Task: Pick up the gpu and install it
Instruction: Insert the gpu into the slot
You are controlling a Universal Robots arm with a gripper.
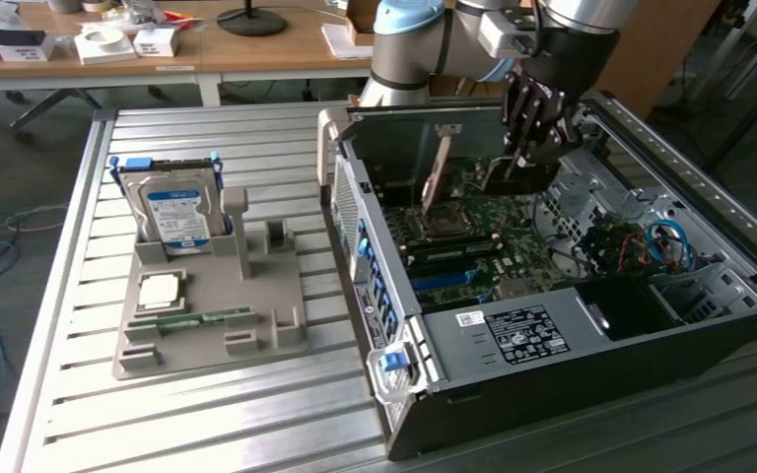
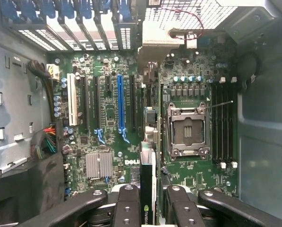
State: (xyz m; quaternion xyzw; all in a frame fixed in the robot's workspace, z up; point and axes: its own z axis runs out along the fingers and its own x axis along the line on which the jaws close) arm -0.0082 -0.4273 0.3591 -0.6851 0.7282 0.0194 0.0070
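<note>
Though cut off, gpu (image 2: 148,165) in tool (image 2: 149,196)

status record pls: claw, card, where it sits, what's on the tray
claw: shut on the graphics card
card position: inside the open computer case, on edge over the motherboard, parallel to its slots
seated in a slot: cannot tell
tray: hard drive upright, memory stick and square chip lying flat
</note>
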